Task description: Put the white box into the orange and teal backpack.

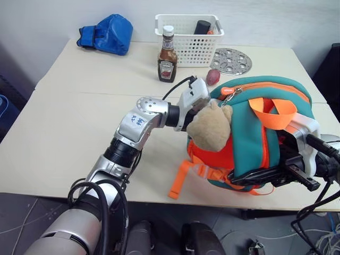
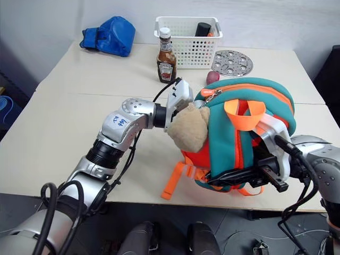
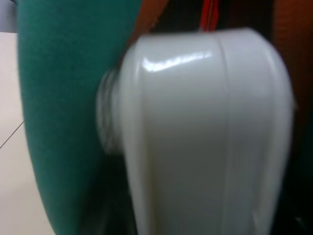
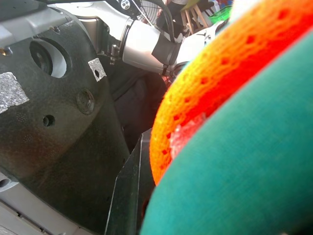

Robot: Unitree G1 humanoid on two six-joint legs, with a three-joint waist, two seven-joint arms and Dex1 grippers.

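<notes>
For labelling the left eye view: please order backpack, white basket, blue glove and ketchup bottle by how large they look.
1. backpack, though nearest the camera
2. white basket
3. blue glove
4. ketchup bottle

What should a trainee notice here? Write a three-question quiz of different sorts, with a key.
1. True or false: the ketchup bottle stands upright on the table.
2. Which gripper is clamped on the lower edge of the orange and teal backpack? A left, B right, C neither.
3. Fill in: the blue boxing glove lies at the table's far ___ corner.
Key: 1 true; 2 B, the right gripper; 3 left.
</notes>
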